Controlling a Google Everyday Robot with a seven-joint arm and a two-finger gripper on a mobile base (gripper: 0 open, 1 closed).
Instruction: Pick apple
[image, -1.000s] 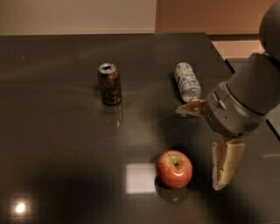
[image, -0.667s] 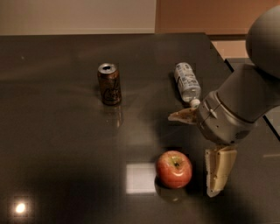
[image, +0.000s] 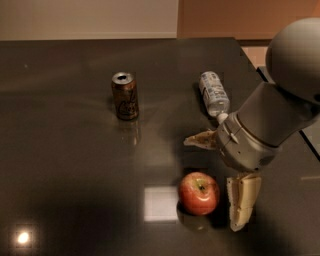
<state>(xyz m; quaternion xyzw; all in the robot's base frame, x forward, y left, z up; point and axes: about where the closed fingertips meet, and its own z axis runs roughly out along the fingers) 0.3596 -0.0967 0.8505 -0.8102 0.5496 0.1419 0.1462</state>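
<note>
Smooth grey arm (image: 270, 120) with rounded shells; the hand (image: 212, 183), lower right of frame, bears two cream-tan fingers (image: 243, 200).

Hand (image: 212, 183), fingers (image: 243, 200) spread, beside apple (image: 199, 193), dark table (image: 60, 150), can (image: 125, 96), bottle (image: 214, 93)

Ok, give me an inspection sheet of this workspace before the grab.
Surface: dark glossy table, with two bright light reflections near the front.
Job's things: apple stands free on the table, stem up, just right of the square reflection.
Clutter: can upright at mid-table; bottle lying on its side to the right of it. Both are well behind the apple.
Gripper: gripper open over the apple, one finger to the apple's right pointing down, the other behind it pointing left; no contact seen.
Cables: nothing seen.
Surroundings: pale wall and orange-brown panel behind the table.
</note>
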